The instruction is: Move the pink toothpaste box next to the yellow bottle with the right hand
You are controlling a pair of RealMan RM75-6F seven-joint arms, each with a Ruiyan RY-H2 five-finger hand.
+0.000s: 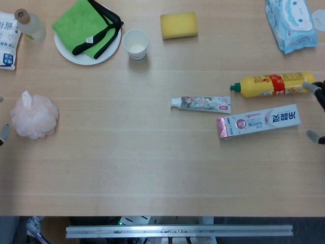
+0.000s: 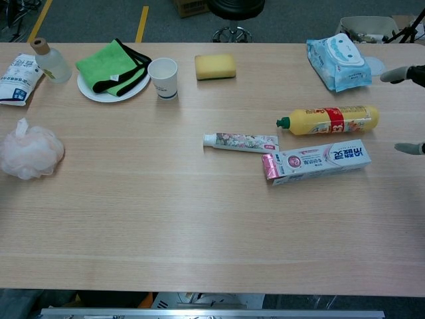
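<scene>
The pink toothpaste box point(image 1: 259, 121) point(image 2: 317, 161) lies flat on the table, its long side running just below and roughly parallel to the yellow bottle point(image 1: 271, 84) point(image 2: 329, 120), which lies on its side with its green cap pointing left. A narrow gap separates the two. My right hand point(image 1: 320, 96) point(image 2: 412, 73) shows only at the right edge, fingers point(image 1: 312, 136) spread, off the box and holding nothing. Of my left hand only a grey fingertip point(image 1: 3, 133) peeks in at the left edge.
A toothpaste tube point(image 1: 201, 103) lies left of the box. A wet-wipes pack point(image 1: 292, 23), yellow sponge point(image 1: 179, 25), paper cup point(image 1: 135, 44), plate point(image 1: 63, 48) with green cloth, small bottle point(image 1: 29, 24) and white packet point(image 1: 6, 38) line the far side. A pink bath pouf point(image 1: 33, 114) sits left.
</scene>
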